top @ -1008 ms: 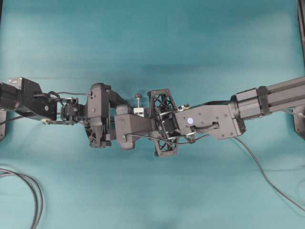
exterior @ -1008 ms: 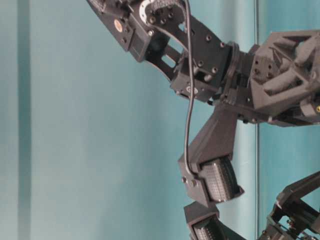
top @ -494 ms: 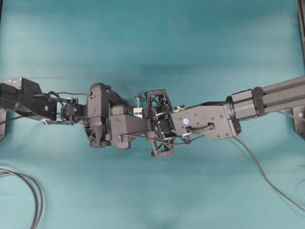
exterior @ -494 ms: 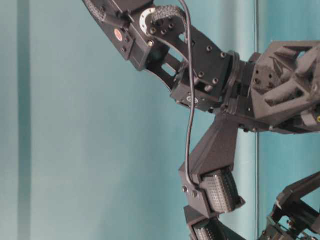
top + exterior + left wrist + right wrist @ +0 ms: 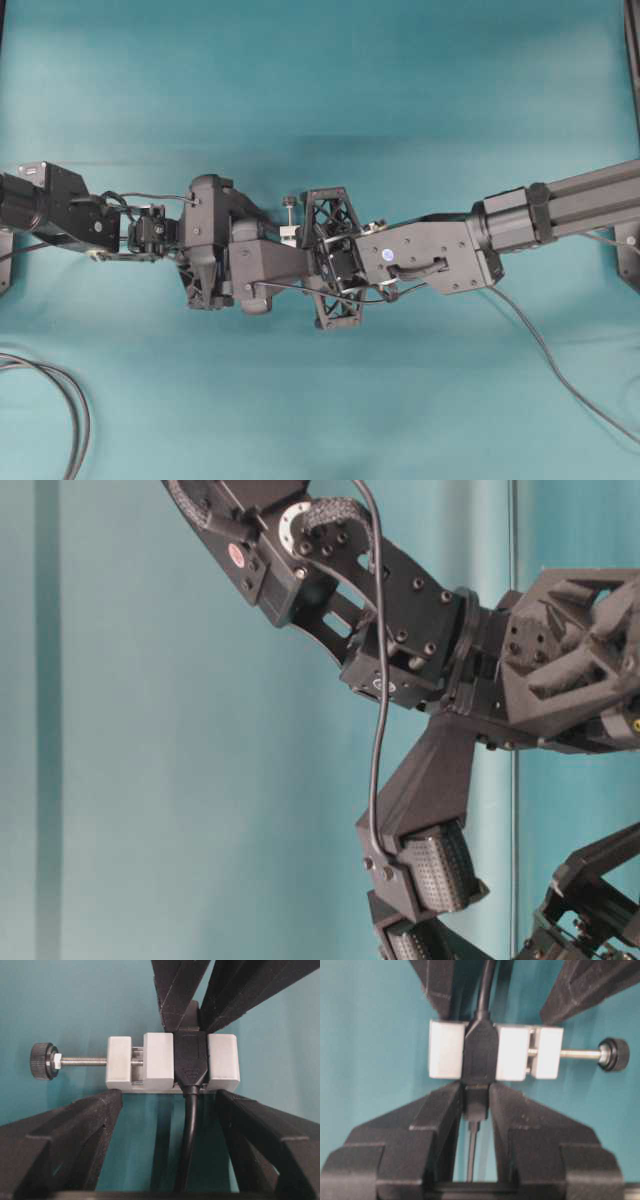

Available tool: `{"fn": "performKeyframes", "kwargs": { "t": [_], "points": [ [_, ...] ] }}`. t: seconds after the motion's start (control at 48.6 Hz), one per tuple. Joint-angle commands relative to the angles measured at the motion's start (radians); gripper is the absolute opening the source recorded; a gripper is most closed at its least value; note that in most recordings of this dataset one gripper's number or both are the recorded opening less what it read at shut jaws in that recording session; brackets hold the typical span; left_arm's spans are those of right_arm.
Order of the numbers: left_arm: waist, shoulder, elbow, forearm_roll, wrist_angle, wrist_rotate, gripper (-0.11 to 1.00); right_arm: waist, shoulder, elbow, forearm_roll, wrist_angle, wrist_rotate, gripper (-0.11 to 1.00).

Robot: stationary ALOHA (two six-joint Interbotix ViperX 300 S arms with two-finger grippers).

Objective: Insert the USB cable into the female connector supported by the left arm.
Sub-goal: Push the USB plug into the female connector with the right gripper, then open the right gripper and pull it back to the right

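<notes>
Right hand [image 5: 476,1105] pinches USB cable [image 5: 476,1102] plug at female connector [image 5: 512,1053]; left hand [image 5: 167,1110] spread wide around connector.

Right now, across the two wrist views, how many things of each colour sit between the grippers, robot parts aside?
White: 1, a clamp block with a screw and a dark knob.
Black: 2, the female connector in the clamp block, and the USB cable, its plug between the right gripper fingers.
Total: 3.
</notes>
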Motion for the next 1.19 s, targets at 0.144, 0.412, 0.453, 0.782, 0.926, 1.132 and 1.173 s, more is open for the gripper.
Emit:
{"fn": "performKeyframes", "kwargs": {
  "t": [0.144, 0.412, 0.453, 0.782, 0.926, 1.132, 1.173],
  "points": [
    [0.017, -0.003, -0.034, -0.003, 0.009, 0.000, 0.89, 0.008, -0.021, -0.058, -0.005, -0.002, 0.005, 0.19],
    [0.008, -0.006, -0.035, -0.003, 0.012, -0.003, 0.89, 0.008, -0.021, -0.055, -0.005, 0.005, 0.008, 0.36],
    [0.005, -0.006, -0.037, -0.003, 0.014, -0.003, 0.89, 0.008, -0.021, -0.054, -0.005, 0.012, 0.009, 0.48],
    [-0.009, -0.031, -0.017, -0.003, 0.043, -0.008, 0.89, 0.018, -0.178, 0.074, -0.005, 0.029, 0.046, 0.70],
    [-0.009, -0.054, 0.002, -0.003, 0.043, -0.008, 0.89, 0.025, -0.293, 0.155, -0.005, 0.032, 0.080, 0.71],
    [-0.008, -0.086, 0.017, -0.003, 0.066, -0.009, 0.89, 0.025, -0.451, 0.276, -0.005, 0.015, 0.161, 0.71],
    [-0.008, -0.092, 0.017, -0.003, 0.071, -0.009, 0.89, 0.025, -0.479, 0.295, -0.005, -0.003, 0.172, 0.71]
  ]
}}
